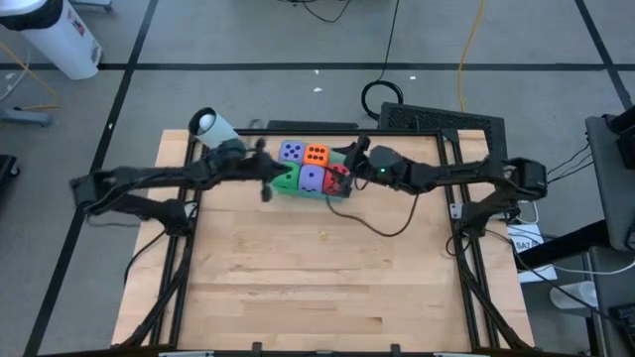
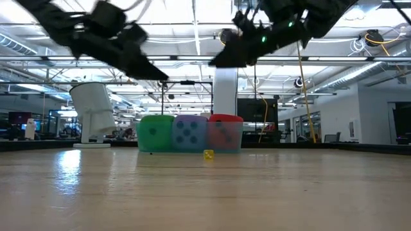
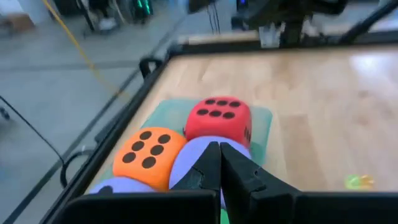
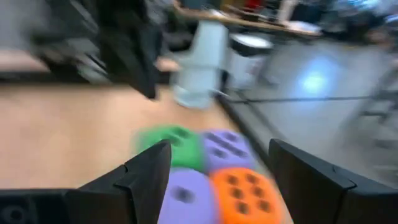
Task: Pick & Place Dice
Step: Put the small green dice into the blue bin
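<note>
Five dice sit together in a shallow teal tray [image 1: 344,194] near the table's far edge: a purple die [image 1: 292,151] and an orange die [image 1: 317,154] behind, a green die [image 1: 287,179], a second purple die [image 1: 312,178] and a red die [image 1: 339,178] in front. The low view shows the green die [image 2: 156,133], a purple die [image 2: 190,133] and the red die [image 2: 225,133] in a row. My left gripper [image 1: 266,186] hovers shut at the tray's left side, raised above the dice [image 3: 219,163]. My right gripper [image 1: 355,156] hovers open above the tray's right end [image 4: 217,171].
A white cylinder-shaped device [image 1: 209,125] stands by the far left corner. A small yellow-green bit [image 1: 322,235] lies on the wood nearer than the tray. A dark cable [image 1: 382,228] trails below the right arm. A black frame edges the table; bare wood stretches toward the near edge.
</note>
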`<state>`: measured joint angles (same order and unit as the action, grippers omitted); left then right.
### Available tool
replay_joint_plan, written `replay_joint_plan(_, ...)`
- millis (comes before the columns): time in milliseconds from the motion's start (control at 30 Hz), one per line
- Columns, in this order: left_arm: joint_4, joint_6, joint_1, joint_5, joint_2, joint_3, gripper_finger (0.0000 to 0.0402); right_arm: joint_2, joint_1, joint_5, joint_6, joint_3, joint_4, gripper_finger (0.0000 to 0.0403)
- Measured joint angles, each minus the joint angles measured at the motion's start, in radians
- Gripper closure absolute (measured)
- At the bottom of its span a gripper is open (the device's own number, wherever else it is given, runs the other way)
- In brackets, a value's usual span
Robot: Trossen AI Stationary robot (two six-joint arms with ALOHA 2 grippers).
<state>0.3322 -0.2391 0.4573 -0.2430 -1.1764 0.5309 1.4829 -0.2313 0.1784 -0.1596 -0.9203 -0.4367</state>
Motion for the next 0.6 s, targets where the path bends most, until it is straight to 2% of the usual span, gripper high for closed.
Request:
replay_joint_plan(133,0.109,0.032,0.022,-0.001,0.162,-0.172,0.04,-0.066,0.03,-0.173,0.152,0.0,0.006,0.014)
replay_joint_plan(233,0.109,0.031,0.042,0.055,0.25,-0.249,0.0397,-0.077,0.112,-0.201,0.143,0.0,0.046,0.014)
replay_joint_plan(300,0.112,0.028,0.057,0.088,0.299,-0.271,0.0394,-0.068,0.186,-0.163,0.112,0.001,0.095,0.014)
replay_joint_plan(467,0.076,0.052,0.082,0.106,0.365,-0.279,0.0392,0.044,0.373,0.051,0.063,0.003,0.128,0.014)
replay_joint_plan(600,0.061,0.068,0.079,0.103,0.373,-0.279,0.0398,0.15,0.452,0.083,0.126,0.002,0.119,0.014)
